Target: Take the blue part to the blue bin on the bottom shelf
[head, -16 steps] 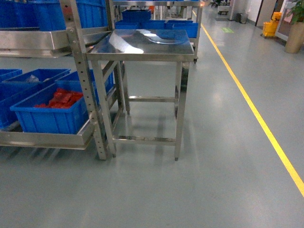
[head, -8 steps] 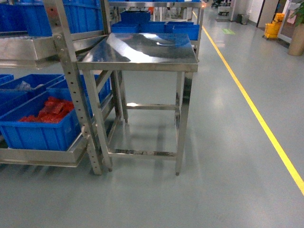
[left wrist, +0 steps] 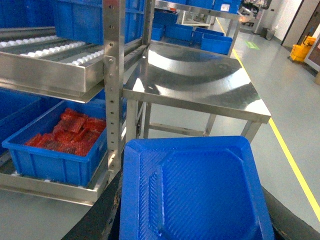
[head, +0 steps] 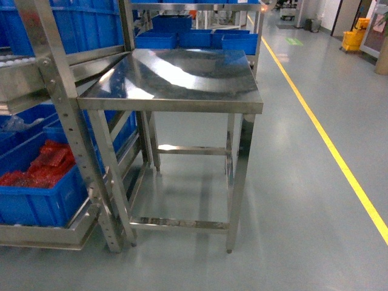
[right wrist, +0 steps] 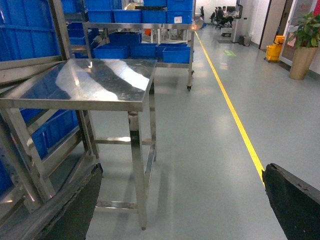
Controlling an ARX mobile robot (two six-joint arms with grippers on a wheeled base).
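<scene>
Left fingers grip a blue tray (left wrist: 195,192); right fingers (right wrist: 295,200) stand released. Bottom shelf (head: 42,233) carries a bin of red parts (head: 36,167) beside the steel table (head: 176,76)

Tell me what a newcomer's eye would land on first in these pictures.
First the shiny stainless-steel table, standing bare in the middle of the head view beside the rack. Next, the blue bin of red parts on the bottom shelf at lower left. Then the yellow floor line running away on the right, and in the left wrist view a blue tray filling the foreground.
</scene>
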